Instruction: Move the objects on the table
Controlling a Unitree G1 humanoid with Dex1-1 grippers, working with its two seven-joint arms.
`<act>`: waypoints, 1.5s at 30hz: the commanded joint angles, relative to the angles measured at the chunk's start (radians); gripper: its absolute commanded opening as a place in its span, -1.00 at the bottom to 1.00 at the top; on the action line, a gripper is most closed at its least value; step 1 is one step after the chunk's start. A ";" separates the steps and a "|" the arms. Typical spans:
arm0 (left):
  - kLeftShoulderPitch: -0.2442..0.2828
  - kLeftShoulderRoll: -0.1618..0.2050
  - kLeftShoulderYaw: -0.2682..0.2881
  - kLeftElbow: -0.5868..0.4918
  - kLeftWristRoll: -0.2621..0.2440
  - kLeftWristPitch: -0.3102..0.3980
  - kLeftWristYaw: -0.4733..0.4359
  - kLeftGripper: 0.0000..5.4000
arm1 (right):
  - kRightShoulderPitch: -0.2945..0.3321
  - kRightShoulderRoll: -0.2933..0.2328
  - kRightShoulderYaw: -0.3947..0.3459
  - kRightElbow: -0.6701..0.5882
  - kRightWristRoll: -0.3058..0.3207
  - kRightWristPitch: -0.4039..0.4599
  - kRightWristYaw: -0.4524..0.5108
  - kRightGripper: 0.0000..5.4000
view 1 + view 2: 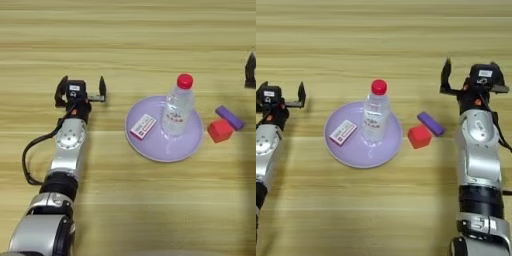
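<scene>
Bottle [177,106], card [143,126] on plate [150,145]; both tools open, clear.

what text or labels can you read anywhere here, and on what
None can be read.
Bottle: red print on its label, too blurred to read.
Card on the plate: white and red, print too small to read.
Left gripper: small white sticker with a dark mark, unreadable.
Right gripper: small white sticker, unreadable.
Red cube and purple block: no markings seen.
</scene>
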 commanded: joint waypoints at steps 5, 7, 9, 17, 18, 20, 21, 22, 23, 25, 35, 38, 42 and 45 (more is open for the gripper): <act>0.007 -0.006 -0.002 -0.022 -0.006 0.003 -0.011 1.00 | -0.073 -0.036 0.038 0.250 -0.044 0.001 0.003 0.99; 0.008 -0.006 -0.002 -0.024 -0.006 0.003 -0.013 1.00 | -0.077 -0.036 0.038 0.259 -0.040 -0.005 0.004 0.99; 0.009 -0.007 -0.001 -0.025 -0.007 0.003 -0.016 1.00 | -0.078 -0.035 0.039 0.265 -0.039 -0.009 0.005 0.99; 0.026 -0.036 -0.015 -0.133 -0.084 -0.007 -0.127 1.00 | -0.083 -0.024 0.052 0.275 -0.037 -0.023 0.006 0.99; 0.033 -0.043 -0.021 -0.166 -0.099 0.003 -0.149 1.00 | -0.083 -0.023 0.053 0.275 -0.038 -0.024 0.005 0.99; 0.050 -0.054 -0.036 -0.237 -0.122 0.025 -0.188 1.00 | -0.084 -0.021 0.055 0.275 -0.037 -0.025 0.003 0.99; 0.062 -0.060 -0.049 -0.279 -0.131 0.038 -0.207 1.00 | -0.084 -0.021 0.056 0.275 -0.037 -0.026 0.002 0.99; 0.074 -0.065 -0.060 -0.319 -0.142 0.052 -0.221 1.00 | -0.085 -0.020 0.057 0.275 -0.037 -0.026 0.000 0.99; 0.086 -0.070 -0.069 -0.358 -0.153 0.070 -0.234 1.00 | -0.085 -0.019 0.058 0.275 -0.036 -0.026 0.000 0.99; 0.110 -0.078 -0.091 -0.431 -0.167 0.097 -0.260 1.00 | -0.085 -0.018 0.061 0.276 -0.036 -0.027 -0.001 0.99; 0.208 -0.102 -0.203 -0.692 -0.220 0.192 -0.356 1.00 | -0.089 -0.015 0.070 0.284 -0.035 -0.034 -0.002 0.99; 0.222 -0.107 -0.225 -0.719 -0.238 0.210 -0.384 1.00 | -0.090 -0.014 0.073 0.287 -0.035 -0.038 -0.001 0.99; 0.230 -0.105 -0.246 -0.741 -0.261 0.235 -0.421 1.00 | -0.091 -0.011 0.077 0.289 -0.035 -0.039 -0.002 0.99; 0.232 -0.100 -0.278 -0.752 -0.244 0.257 -0.441 1.00 | -0.092 -0.010 0.078 0.291 -0.036 -0.040 -0.002 0.99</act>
